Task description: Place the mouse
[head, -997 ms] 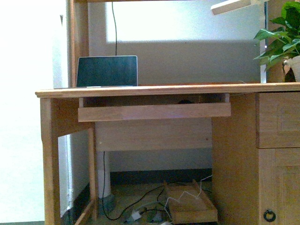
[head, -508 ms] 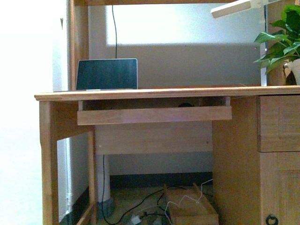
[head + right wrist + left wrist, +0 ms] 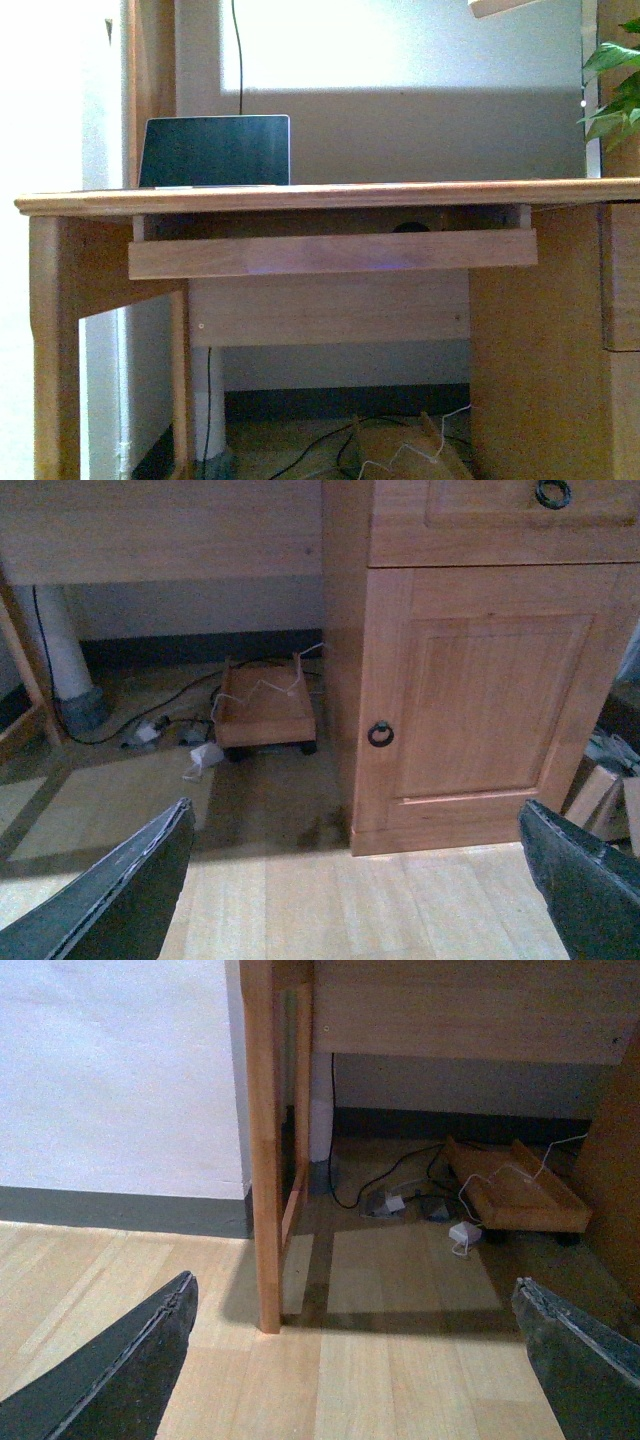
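In the front view a small dark rounded top (image 3: 410, 227) shows just above the front board of the pull-out tray (image 3: 330, 254) under the desktop; it looks like the mouse, and most of it is hidden. Neither arm shows in the front view. My left gripper (image 3: 350, 1360) is open and empty, low over the wooden floor in front of the desk's left leg (image 3: 262, 1150). My right gripper (image 3: 350, 890) is open and empty, low over the floor in front of the desk's cupboard door (image 3: 490, 710).
A laptop (image 3: 215, 150) stands open on the desktop (image 3: 330, 196) at the left, and a plant (image 3: 615, 95) at the right. Under the desk lie cables and adapters (image 3: 400, 1200) and a low wooden trolley (image 3: 265, 715).
The front view has drawn closer to the desk: desk, tray and laptop now look larger, and the plant has slid toward the right edge.
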Robot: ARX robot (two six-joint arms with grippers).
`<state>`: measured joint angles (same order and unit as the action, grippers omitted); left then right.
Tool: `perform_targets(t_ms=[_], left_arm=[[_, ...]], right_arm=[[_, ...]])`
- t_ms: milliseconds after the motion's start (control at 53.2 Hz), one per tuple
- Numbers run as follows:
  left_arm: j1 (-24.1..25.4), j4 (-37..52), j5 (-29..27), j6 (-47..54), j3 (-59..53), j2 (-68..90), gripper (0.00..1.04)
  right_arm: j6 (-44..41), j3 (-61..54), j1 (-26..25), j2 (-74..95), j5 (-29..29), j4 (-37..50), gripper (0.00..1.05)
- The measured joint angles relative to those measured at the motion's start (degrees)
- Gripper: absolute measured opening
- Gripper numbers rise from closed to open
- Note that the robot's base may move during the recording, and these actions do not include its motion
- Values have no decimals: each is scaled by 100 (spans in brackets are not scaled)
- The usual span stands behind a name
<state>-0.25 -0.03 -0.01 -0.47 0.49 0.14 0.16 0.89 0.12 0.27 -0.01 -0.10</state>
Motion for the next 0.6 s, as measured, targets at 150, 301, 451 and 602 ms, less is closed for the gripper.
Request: perform_targets(t_ms=[150,301,451,602], left_arm=[[0,0,0,0,0,0,97],[0,0,0,0,0,0,97],[0,0,0,0,0,0,97],[0,0,0,0,0,0,97]], right_arm=[[0,0,0,0,0,0,97],[-2,0,0,0,-2,0,97],[0,0,-2,0,2,0,97],[0,0,-2,-2,2,0,97]])
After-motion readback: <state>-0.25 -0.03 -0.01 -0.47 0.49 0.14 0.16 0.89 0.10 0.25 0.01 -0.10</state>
